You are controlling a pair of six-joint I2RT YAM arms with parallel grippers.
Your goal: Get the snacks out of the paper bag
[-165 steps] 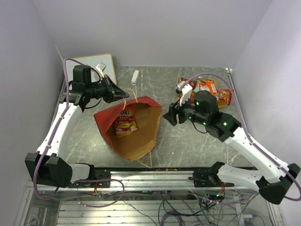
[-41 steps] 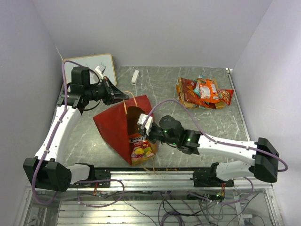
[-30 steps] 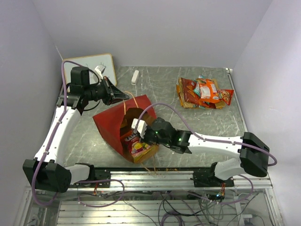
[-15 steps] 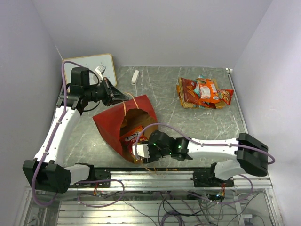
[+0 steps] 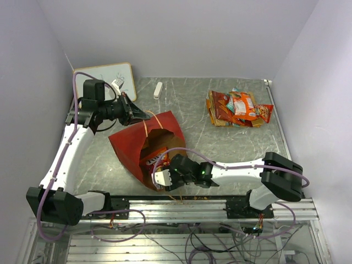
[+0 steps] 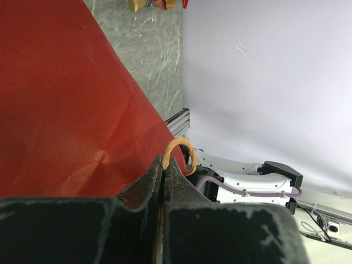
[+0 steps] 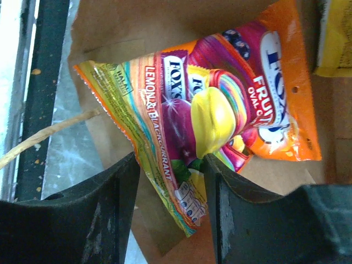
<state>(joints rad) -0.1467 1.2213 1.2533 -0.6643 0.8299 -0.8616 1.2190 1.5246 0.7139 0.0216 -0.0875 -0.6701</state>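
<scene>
While the left gripper (image 6: 163, 168) clamps the cord handle of the paper bag (image 5: 125, 147), the right gripper (image 7: 171, 165) (fingers apart) straddles the near corner of the Fox's candy packet (image 7: 225, 99) lying inside, long axis slanting away.

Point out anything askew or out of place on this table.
The paper bag is not upright: it lies tipped on its side, mouth toward the near edge, its cord handle pinched by the left gripper. The snacks already out sit in a loose, overlapping heap at the far right.
</scene>
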